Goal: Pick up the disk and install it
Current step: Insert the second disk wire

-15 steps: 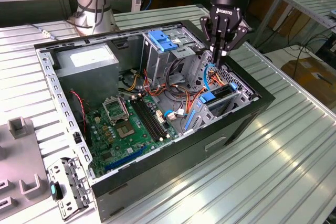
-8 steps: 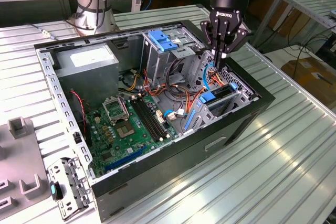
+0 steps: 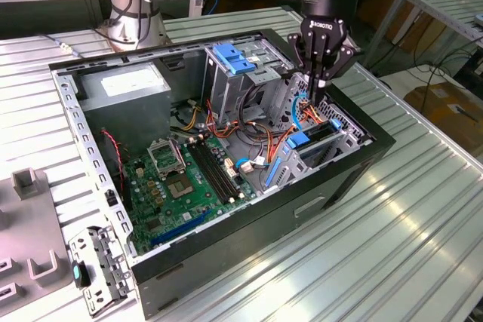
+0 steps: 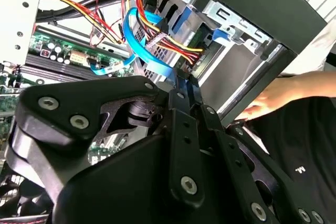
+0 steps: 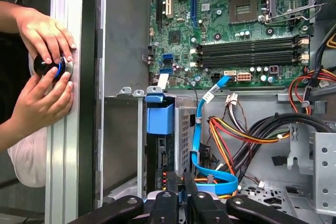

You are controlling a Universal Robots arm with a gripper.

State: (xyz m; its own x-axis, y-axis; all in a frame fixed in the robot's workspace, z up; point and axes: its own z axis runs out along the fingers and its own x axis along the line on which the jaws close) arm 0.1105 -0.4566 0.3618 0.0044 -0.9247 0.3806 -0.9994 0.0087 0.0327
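Note:
The disk (image 5: 157, 153) sits edge-on in the drive cage at the front of the open computer case (image 3: 226, 262), with its blue plastic end (image 5: 159, 116) showing; in the exterior view that blue end (image 3: 308, 141) is on the exterior view's right. My gripper (image 3: 312, 99) reaches down into the case just behind the cage. Its fingers are shut on what looks like a blue flat cable in both wrist views (image 4: 185, 78) (image 5: 180, 184). The fingertips end beside a bundle of red and yellow wires (image 4: 176, 45) at the disk's rear.
A second cage with a blue handle (image 3: 230, 58) stands further back in the case. The motherboard (image 3: 189, 179) lies on the case floor. A person's hands (image 5: 44, 66) rest on a black knob at the table rail beside the case. Grey fixtures (image 3: 30, 186) stand at the exterior view's left.

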